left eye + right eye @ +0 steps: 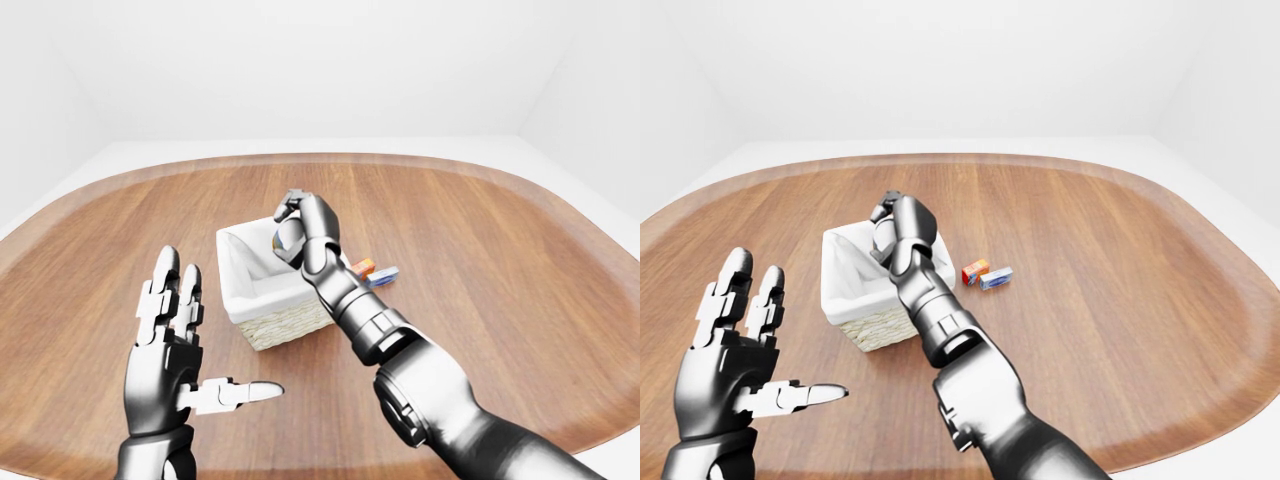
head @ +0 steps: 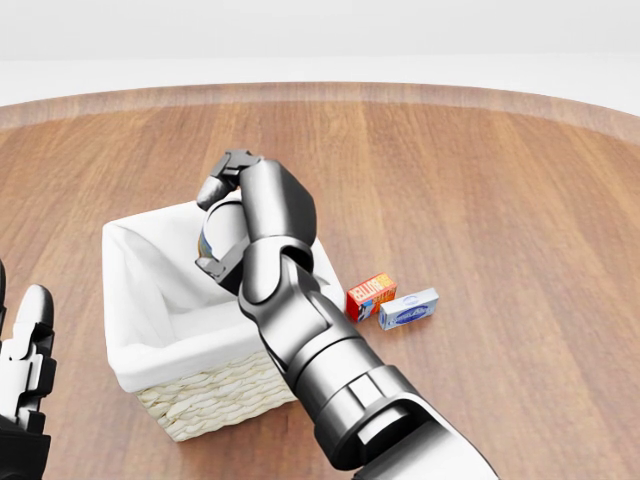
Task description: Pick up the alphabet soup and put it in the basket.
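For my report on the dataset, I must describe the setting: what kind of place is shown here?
Probably a bare simulated test room, not a real home: plain white walls, one large rounded wooden table, and on it only a wicker basket and two small boxes.

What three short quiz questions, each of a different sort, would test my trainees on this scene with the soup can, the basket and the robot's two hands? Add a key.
1. True or false: the left hand is closed round the basket.
2. Multiple choice: where is the soup can? A) lying on the table beside the boxes; B) in the right hand, over the basket; C) in the left hand.
3. Fill in: the red box and the blue-and-white box lie on the table to the ______ of the basket in the head view.

Key: 1 false, its fingers are spread and hold nothing; 2 B; 3 right.
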You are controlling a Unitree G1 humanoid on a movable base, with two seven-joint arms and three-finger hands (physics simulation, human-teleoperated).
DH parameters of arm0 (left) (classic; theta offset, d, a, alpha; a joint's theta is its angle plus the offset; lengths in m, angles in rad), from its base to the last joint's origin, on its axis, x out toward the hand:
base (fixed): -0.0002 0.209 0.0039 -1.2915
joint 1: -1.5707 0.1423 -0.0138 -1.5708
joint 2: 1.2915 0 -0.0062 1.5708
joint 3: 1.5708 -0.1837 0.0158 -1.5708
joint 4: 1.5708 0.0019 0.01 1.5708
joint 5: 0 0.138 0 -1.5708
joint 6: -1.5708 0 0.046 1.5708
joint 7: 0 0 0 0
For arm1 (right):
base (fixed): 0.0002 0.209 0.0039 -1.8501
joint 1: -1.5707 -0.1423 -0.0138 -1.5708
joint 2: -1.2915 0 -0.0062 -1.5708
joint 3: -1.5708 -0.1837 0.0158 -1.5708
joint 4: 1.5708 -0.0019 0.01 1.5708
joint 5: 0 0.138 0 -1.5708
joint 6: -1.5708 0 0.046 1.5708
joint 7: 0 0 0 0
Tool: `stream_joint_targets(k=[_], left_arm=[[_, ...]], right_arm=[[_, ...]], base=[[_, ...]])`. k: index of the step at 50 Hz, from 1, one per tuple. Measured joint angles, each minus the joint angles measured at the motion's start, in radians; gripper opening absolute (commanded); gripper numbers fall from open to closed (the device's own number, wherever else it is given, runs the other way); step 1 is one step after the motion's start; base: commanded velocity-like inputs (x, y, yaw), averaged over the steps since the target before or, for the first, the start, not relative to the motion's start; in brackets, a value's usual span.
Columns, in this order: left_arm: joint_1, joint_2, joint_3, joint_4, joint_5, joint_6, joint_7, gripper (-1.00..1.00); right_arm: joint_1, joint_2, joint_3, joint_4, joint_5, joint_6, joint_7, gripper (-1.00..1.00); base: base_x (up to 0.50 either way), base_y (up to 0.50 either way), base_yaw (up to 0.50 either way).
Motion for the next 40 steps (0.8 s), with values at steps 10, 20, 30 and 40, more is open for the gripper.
stream_joint_targets(k=[10,20,30,40], left_arm=[[0.002,-0.002,0.003,-0.003,-0.003,0.000,-0.004,1.00],[0.008,-0.004,0.002,-0.006,-0.003,-0.006,-0.006,1.00],[0.010,-0.004,0.001,-0.005,-0.003,-0.008,-0.007,1.00],[0.001,-0.002,0.002,0.000,-0.003,-0.003,-0.004,1.00]], right_arm=[[0.006,0.010,0.006,0.015,-0.034,0.000,-0.020,-1.00],[0.019,0.021,0.016,0.029,-0.080,-0.006,-0.020,-1.00],[0.032,0.030,0.023,0.039,-0.119,-0.015,-0.020,-1.00],[0.049,0.042,0.033,0.042,-0.163,-0.024,-0.020,-1.00]], base=[[0.00,0.00,0.00],[0.00,0.00,0.00],[0.00,0.00,0.00],[0.00,0.00,0.00]])
